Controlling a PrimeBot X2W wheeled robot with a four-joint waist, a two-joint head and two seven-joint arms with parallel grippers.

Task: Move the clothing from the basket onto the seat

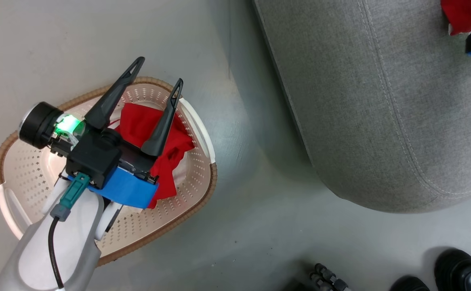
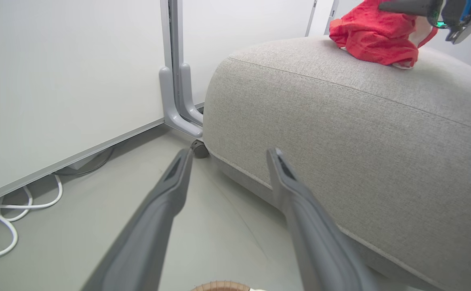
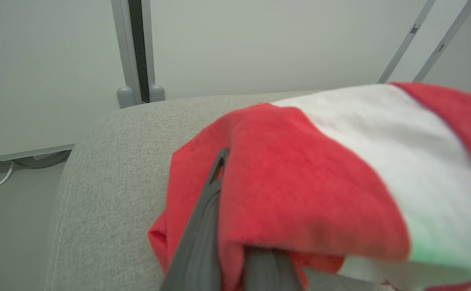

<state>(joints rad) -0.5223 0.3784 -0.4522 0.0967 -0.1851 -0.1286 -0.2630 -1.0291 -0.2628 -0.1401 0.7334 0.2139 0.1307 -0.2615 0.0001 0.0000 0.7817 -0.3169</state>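
The basket [image 1: 203, 190] stands on the floor at the left, with one red garment [image 1: 146, 125] crumpled inside it. My left gripper [image 1: 158, 72] hovers above that garment, open, with nothing between its fingers; in its own view the left gripper [image 2: 229, 153] points past the basket rim [image 2: 219, 286] at the seat [image 2: 360, 133]. On the grey seat [image 1: 381, 101], a second red garment [image 1: 461, 14] with a white stripe lies at the far corner. My right gripper [image 3: 235, 169] is shut on this garment [image 3: 300, 190], which drapes over and hides one finger.
A person's black shoes [image 1: 457, 266] stand on the floor at the lower right. White cables [image 2: 1, 214] lie along the base of the wall panel, and a grey post [image 2: 175, 81] stands by the seat's corner. Bare floor [image 1: 251, 161] separates basket and seat.
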